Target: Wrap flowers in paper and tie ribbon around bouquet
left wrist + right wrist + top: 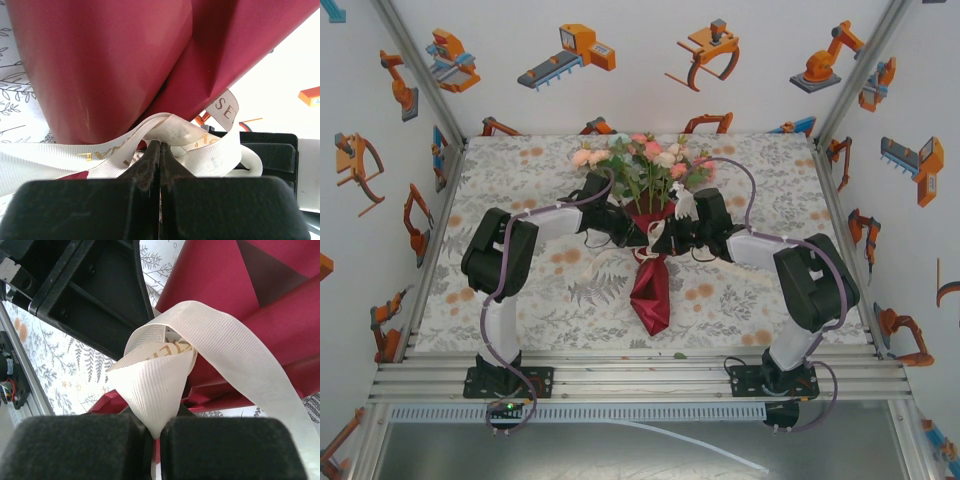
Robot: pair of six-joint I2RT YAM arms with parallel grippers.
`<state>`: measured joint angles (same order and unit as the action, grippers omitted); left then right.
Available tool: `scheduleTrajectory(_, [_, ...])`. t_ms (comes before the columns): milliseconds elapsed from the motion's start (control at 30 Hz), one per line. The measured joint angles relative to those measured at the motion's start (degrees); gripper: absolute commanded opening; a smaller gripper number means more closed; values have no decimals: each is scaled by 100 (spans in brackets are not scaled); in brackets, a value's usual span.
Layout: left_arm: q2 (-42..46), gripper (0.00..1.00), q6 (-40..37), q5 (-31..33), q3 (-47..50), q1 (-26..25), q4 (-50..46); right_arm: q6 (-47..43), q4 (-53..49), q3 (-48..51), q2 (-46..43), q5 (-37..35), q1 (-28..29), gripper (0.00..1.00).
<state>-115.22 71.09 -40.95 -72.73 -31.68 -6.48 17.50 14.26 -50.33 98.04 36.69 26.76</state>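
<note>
Grey leaf-print table cover (570,300) carries dark red thin paper cone (650,290), pink/peach/cream roses (640,160) at far end; paper creases easily, blooms fragile; cream satin ribbon (225,345) crosses cone's neck, floppy, prob. slippery, best taken nr the crossing; right gripper (156,432) pinches a ribbon fold; left gripper (160,145) jaws pressed together there.

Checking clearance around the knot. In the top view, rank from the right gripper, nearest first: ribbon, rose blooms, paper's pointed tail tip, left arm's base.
1. The ribbon, pinched by the right gripper at mid-table.
2. and 3. Blooms of the flowers on the far side, then the tail tip of the paper on the near side.
4. The left arm's base, at the near-left table edge.
</note>
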Motion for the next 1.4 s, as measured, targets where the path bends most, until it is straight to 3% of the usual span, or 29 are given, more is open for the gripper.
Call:
scheduleTrajectory(233, [28, 22, -323, 98, -24, 90, -420, -17, 13, 0, -17, 125, 4, 0])
scheduleTrajectory(500, [435, 25, -1316, 323, -35, 286, -1014, -15, 15, -44, -59, 127, 4, 0])
scheduleTrajectory(867, [516, 31, -2662, 214, -238, 87, -1266, 9, 11, -136, -59, 131, 4, 0])
scheduleTrajectory(1100, [514, 40, -2844, 170, -251, -11, -1222, 13, 11, -199, -59, 149, 4, 0])
scheduleTrajectory(1233, [511, 40, -2841, 216, -269, -20, -1165, 42, 11, -199, -59, 173, 4, 0])
scheduleTrajectory(1400, [503, 33, -2791, 223, -278, -20, -901, 52, 11, -199, -59, 212, 4, 0])
